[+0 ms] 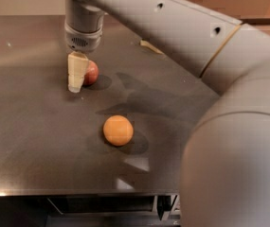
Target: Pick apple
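Closest to me, the robot's one arm (238, 169) fills the near right corner as a big pale grey bulk. From there it stretches up and left across the top of the scene. It reaches over a dark, slightly glossy table (35, 150), whose front edge runs along the bottom.

I count two round things lying on the tabletop. The nearer one is a single plain orange fruit (118, 130), sitting alone near the middle with a soft shadow to its right. It is well apart from everything else.

Farther back and to the left is the single apple (93, 73), small and red, resting on the table. The gripper (77, 82) comes straight down from the arm's grey wrist, and its cream-coloured end hovers above the table, not touching the apple. It covers part of the apple from where I stand. The gripper is not gripping the apple, but I cannot tell whether it is open or closed.

Beyond that, a yellowish sliver (149, 46) of something flat peeks out from under the arm at the far side of the table. Too little of it shows to name it.
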